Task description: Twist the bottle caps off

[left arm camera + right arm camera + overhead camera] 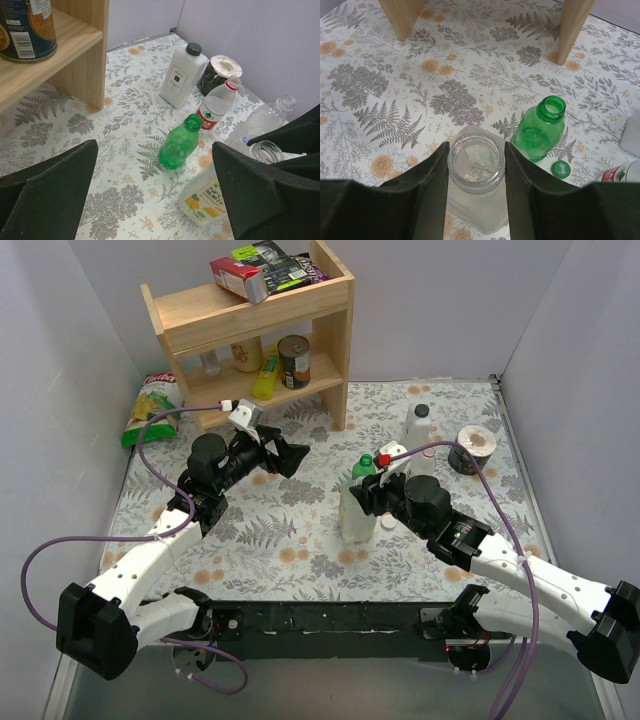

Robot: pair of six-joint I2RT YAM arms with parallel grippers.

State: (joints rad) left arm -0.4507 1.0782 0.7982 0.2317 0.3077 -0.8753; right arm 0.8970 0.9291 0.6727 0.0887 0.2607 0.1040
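Note:
My right gripper (476, 150) is shut on the neck of the large clear bottle (475, 200), whose mouth is open with no cap on it. The small green bottle (539, 131) stands just behind it, also uncapped, and its green cap (560, 169) lies on the mat beside it. In the left wrist view the red-labelled bottle (215, 107) has a red top (233, 82), and the slim clear bottle (265, 120) stands with an open mouth. My left gripper (155, 150) hangs open above the mat, left of the bottles (360, 490), with nothing between its fingers.
A wooden shelf (250, 330) with cans and boxes stands at the back left, a snack bag (150, 405) beside it. An opaque white bottle with a dark cap (420, 425) and a round roll (473, 448) stand behind the bottles, near the right wall.

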